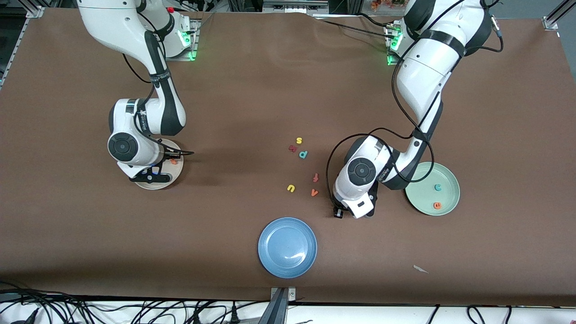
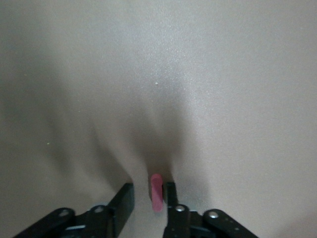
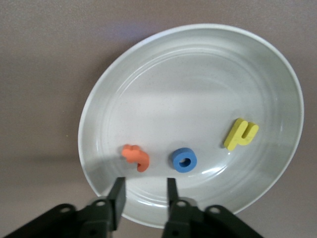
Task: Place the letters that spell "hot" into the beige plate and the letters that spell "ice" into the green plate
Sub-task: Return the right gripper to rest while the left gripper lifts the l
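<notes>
My right gripper [image 3: 144,192] hangs open and empty over the edge of the beige plate [image 3: 163,84], which holds the orange t [image 3: 136,157], blue o [image 3: 184,160] and yellow h [image 3: 240,134]. My left gripper [image 2: 148,191] is down at the table beside the green plate [image 1: 420,198]. Its jaws stand around the dark red i [image 2: 157,191], one finger touching it and the other a little apart. The teal c [image 1: 437,187] and orange e [image 1: 437,205] lie in the green plate.
A blue plate [image 1: 287,247] sits nearest the front camera. Loose letters lie mid-table: yellow s [image 1: 299,141], teal p [image 1: 303,154], red-orange f [image 1: 316,177], yellow u [image 1: 291,188], orange v [image 1: 314,192]. A white scrap [image 1: 420,269] lies near the front edge.
</notes>
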{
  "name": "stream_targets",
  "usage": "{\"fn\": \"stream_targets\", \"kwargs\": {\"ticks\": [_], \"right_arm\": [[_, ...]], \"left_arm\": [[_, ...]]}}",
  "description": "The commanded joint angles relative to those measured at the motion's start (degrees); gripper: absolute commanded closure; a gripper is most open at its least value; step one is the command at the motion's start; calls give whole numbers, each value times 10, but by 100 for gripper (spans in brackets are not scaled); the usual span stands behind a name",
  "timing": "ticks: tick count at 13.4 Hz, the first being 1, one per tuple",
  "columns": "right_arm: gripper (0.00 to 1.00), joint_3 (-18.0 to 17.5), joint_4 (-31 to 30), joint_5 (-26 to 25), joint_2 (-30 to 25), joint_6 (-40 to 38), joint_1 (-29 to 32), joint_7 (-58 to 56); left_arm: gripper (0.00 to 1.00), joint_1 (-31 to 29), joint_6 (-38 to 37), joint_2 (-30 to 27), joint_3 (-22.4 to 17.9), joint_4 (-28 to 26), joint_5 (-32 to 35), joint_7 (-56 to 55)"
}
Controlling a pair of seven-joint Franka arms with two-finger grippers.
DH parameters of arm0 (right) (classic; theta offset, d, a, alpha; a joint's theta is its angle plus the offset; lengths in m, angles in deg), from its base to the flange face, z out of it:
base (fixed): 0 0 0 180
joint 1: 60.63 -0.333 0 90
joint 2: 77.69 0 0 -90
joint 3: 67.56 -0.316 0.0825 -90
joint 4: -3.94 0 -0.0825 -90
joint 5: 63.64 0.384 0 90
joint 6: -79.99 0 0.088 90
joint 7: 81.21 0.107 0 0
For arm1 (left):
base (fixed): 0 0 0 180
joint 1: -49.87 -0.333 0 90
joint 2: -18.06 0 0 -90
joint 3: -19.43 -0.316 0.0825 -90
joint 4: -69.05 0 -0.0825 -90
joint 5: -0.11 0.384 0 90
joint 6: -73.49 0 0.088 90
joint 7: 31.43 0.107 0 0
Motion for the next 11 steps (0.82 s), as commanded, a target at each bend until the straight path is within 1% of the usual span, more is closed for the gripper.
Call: {"fn": "stream_targets", "kwargs": {"ticks": [1,2,3,5,8,9,11], "right_arm": [[1,5,14,12,-17,-3,-1,-13],[1,8,28,12,-29,-15,-1,-13],[1,16,54,12,-34,-39,-1,-12],[1,38,121,12,-34,-113,0,-11],[1,79,210,11,-34,-210,0,-14],[1,92,240,12,-34,-249,1,-14],[1,112,290,27,-35,-301,1,-14]], "left_arm": [[77,9,-2,11,-9,7,-5,2],[82,8,-3,10,-9,7,-5,2],[85,8,-3,10,-9,7,-5,2],[93,8,-4,9,-9,7,-4,2],[98,7,-6,6,-9,7,-3,2],[99,8,-7,5,-9,7,-2,3],[99,6,-13,1,-9,7,-2,25]]}}
